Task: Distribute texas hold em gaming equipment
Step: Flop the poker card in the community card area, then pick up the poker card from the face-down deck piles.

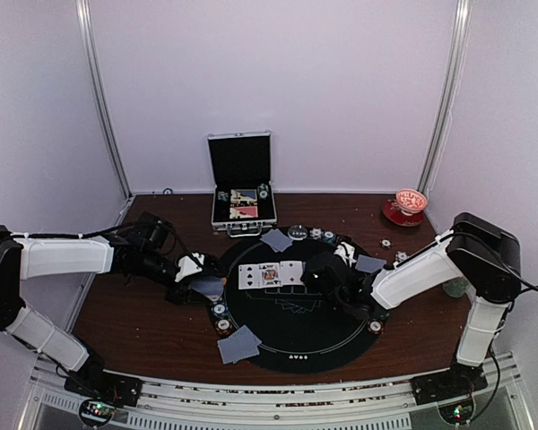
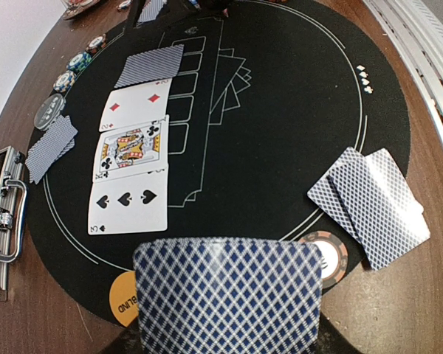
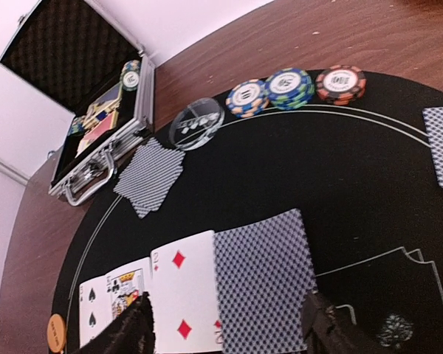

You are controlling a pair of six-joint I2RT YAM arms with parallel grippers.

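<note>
The left gripper (image 1: pixel 200 281) shows only a little of its fingers in its own wrist view. The held card (image 2: pixel 229 291), back up and blurred, fills the bottom of that view and covers the rest of them, and its lower edge is cut off. The gripper holds this card over the left rim of the black mat (image 2: pixel 295 110). The card also hides part of an orange disc (image 2: pixel 122 299) and part of a striped chip (image 2: pixel 328 254), which lies just beside a pair of face-down cards (image 2: pixel 373 199) at the mat's edge. Beyond the held card, apart from it, a row lies on the mat: a spade card (image 2: pixel 129 206), the king of clubs (image 2: pixel 131 151), the two of diamonds (image 2: pixel 136 103) and a face-down card (image 2: pixel 151 68). Of the right gripper (image 3: pixel 229 332) only the finger ends show, cut off by the bottom edge of its wrist view. Its jaws stand wide apart and hold nothing, with the two of diamonds and the face-down card between them. Whether the fingers touch the mat cannot be told. Three chip stacks (image 3: pixel 289 87) and a clear disc (image 3: pixel 197 122) sit along the far rim. The contents of the silver case (image 3: pixel 66 55) include chips and cards.
</note>
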